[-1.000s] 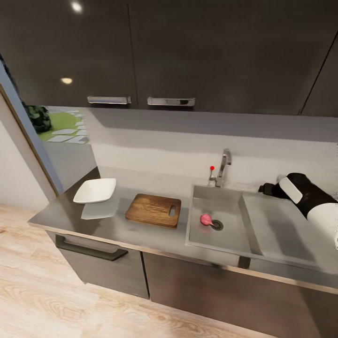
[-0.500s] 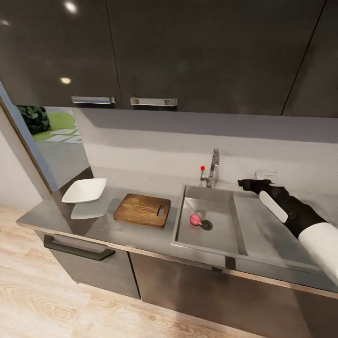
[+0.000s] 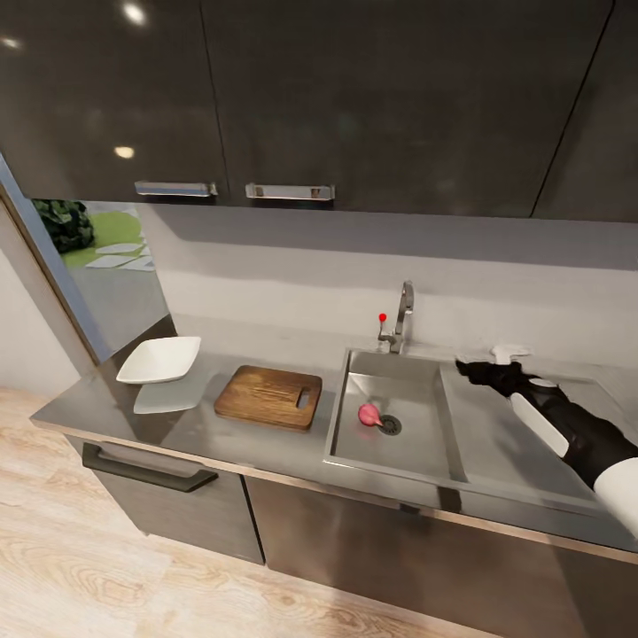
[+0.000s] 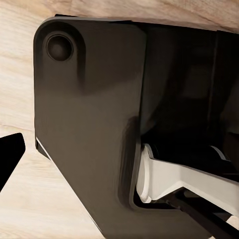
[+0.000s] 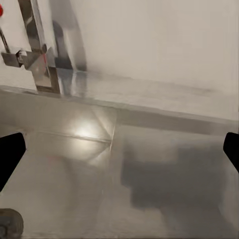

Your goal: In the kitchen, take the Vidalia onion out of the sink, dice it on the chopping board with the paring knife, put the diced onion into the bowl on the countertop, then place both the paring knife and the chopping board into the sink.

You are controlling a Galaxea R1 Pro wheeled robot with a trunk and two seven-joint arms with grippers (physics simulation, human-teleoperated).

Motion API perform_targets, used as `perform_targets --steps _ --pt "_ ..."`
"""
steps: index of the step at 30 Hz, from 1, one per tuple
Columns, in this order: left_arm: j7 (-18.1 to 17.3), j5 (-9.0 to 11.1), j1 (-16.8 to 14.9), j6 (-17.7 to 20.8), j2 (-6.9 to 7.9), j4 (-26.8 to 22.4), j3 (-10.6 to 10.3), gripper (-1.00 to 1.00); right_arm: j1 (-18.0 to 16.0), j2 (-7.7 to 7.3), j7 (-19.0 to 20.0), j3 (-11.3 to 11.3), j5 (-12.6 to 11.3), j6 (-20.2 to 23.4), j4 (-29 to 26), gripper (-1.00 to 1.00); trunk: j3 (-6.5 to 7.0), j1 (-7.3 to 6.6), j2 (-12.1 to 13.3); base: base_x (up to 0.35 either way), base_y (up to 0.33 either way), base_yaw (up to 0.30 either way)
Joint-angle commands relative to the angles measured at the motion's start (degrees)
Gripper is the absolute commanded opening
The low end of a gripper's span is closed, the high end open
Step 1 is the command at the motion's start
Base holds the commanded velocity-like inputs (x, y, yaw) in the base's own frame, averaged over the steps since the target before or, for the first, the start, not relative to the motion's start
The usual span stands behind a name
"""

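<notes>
While the onion [image 3: 368, 414] lies beside the drain in the sink [image 3: 350, 443] at centre frame, the right hand [image 3: 468, 365], spread wide, is held over the drainboard [image 3: 505, 439] at right

Pink onion [image 3: 369, 414] in steel-grey sink [image 3: 390, 443]; brown grained chopping board [image 3: 268, 396]; white bowl [image 3: 159, 360].

A big black part of the robot's body [image 4: 89, 134] takes most of the left wrist view, with a round knob [image 4: 59, 47] near one corner. A white curved piece [image 4: 174, 177] sits beside it. Behind lies the light wood floor [image 4: 20, 199]. One dark fingertip [image 4: 10, 154] enters at the edge.
</notes>
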Motion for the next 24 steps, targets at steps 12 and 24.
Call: perform_targets --steps 12,24 --pt "0.0 0.0 0.0 -0.1 -0.04 -0.1 0.4 1.00 6.6 -6.98 12.4 0.3 -0.7 -3.9 -0.2 1.00 -0.11 0.04 -0.1 0.000 0.000 0.000" --pt "0.0 0.0 0.0 -0.1 -0.04 -0.1 0.4 1.00 10.8 -16.00 27.0 0.2 -0.7 -11.1 -0.1 1.00 -0.11 0.04 -0.1 0.000 0.000 0.000"
